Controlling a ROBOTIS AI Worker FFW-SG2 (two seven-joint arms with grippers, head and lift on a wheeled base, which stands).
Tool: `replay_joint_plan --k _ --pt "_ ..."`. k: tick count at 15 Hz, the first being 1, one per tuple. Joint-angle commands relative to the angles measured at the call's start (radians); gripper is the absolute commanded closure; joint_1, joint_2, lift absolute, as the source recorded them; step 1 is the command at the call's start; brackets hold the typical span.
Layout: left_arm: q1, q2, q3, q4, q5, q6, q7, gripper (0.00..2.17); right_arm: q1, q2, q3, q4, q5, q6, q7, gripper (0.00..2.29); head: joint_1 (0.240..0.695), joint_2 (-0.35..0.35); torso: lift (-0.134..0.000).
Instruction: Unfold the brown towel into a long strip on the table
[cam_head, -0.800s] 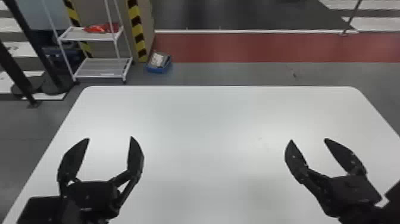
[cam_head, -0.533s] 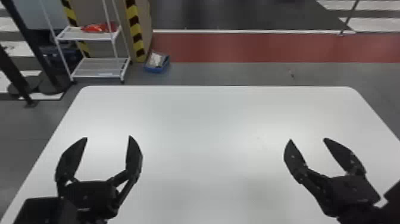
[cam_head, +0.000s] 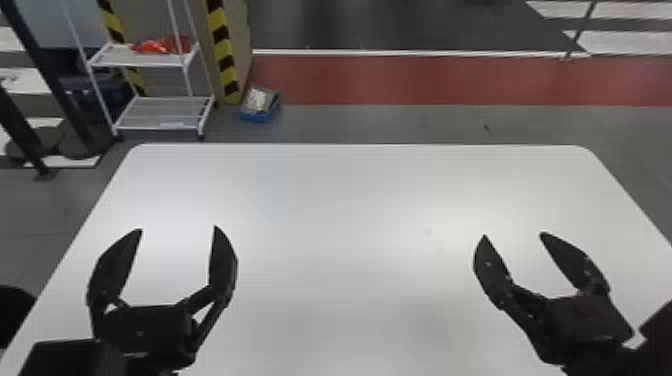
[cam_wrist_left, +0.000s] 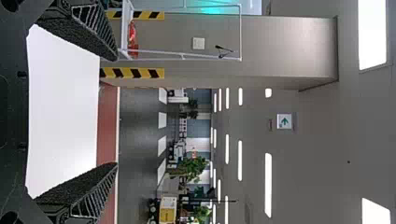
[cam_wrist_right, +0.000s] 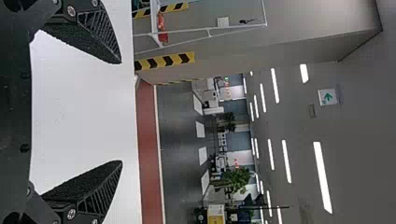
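In the head view my left gripper (cam_head: 178, 227) is over the left part of the white table (cam_head: 350, 210), its two black fingers wide apart with nothing between them. My right gripper (cam_head: 513, 234) stands open over the table's right part, angled slightly inward. The left wrist view has the left gripper (cam_wrist_left: 116, 112) with its fingers spread and the white tabletop (cam_wrist_left: 63, 112) behind them. Likewise, the right wrist view gives the right gripper (cam_wrist_right: 121, 112) spread apart, holding nothing, with the tabletop (cam_wrist_right: 79, 107) beyond.
Past the table's far left corner stands a white shelf rack (cam_head: 157, 112) with a red item (cam_head: 162, 46) on top. A blue bin (cam_head: 260, 106) sits on the floor beside a striped pillar (cam_head: 224, 52). Black posts stand at the far left.
The head view has shifted slightly, so the table and the floor behind it appear a little farther left. Both grippers keep their open pose.
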Motion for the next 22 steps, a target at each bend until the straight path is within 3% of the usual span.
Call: replay_joint_plan --k 1,22 --pt "0.002 0.0 -0.003 -0.004 0.0 0.002 0.001 0.08 0.003 -0.001 0.0 -0.001 0.001 -0.006 0.0 0.12 0.695 -0.011 -0.117" --pt "0.006 0.002 -0.021 -0.005 -0.009 0.032 0.0 0.08 0.006 -0.004 -0.003 0.006 0.0 -0.012 0.0 0.12 0.695 -0.03 -0.117"
